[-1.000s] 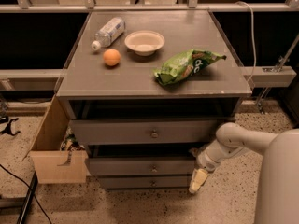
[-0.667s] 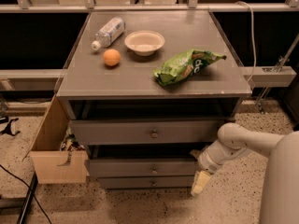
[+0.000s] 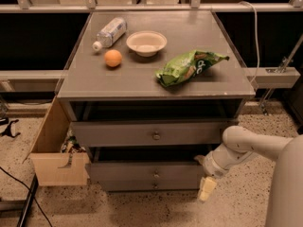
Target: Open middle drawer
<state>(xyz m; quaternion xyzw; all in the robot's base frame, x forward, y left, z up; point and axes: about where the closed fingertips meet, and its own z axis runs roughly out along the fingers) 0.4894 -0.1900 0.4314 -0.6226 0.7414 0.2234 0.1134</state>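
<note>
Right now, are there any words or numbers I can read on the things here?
Green bag: white letters, too blurred to read.
Water bottle: nothing readable.
Middle drawer: no writing.
Gripper, low beside the drawers' right end: no writing.

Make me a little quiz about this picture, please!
1. True or false: the orange lies on the cabinet top, beside the bowl.
2. The gripper hangs low by the cabinet's right front corner. Which is nearest it? A bottle, B middle drawer, C bowl.
3. Fill in: the bag is coloured ___.

Key: 1 true; 2 B; 3 green.
</note>
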